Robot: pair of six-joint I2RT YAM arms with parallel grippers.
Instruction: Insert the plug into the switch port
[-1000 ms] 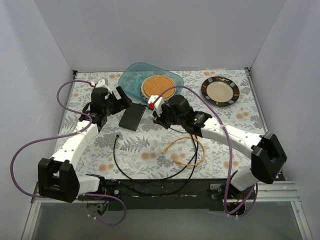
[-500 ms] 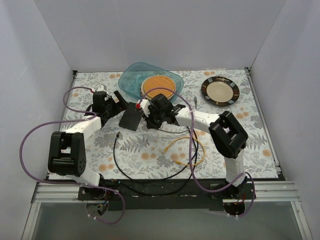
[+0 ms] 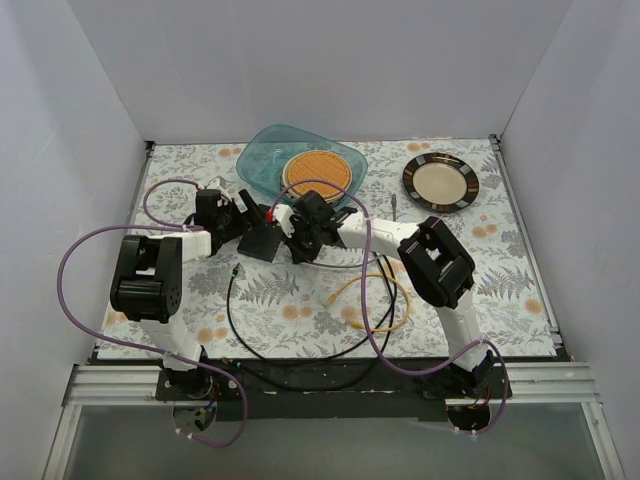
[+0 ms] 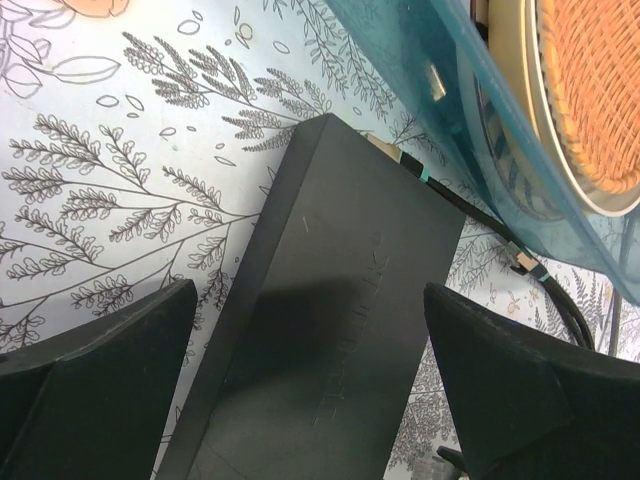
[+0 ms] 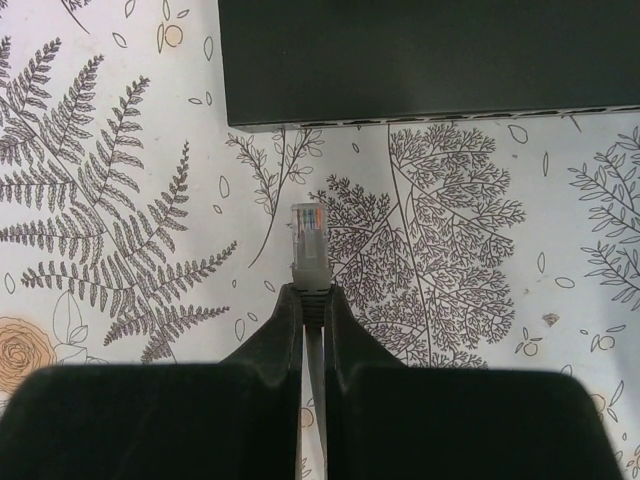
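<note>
Right gripper (image 5: 310,300), pinching the clear plug (image 5: 308,240), is short of the flat matte-black switch box (image 5: 420,55); left gripper (image 4: 308,290) gapes: unclamped, box may slide.

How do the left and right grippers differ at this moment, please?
The left gripper stands wide open, straddling the switch; the right gripper is shut. The left gripper holds nothing; the right gripper pinches the plug by its rear, the tip short of the switch. Both point at the switch.
</note>
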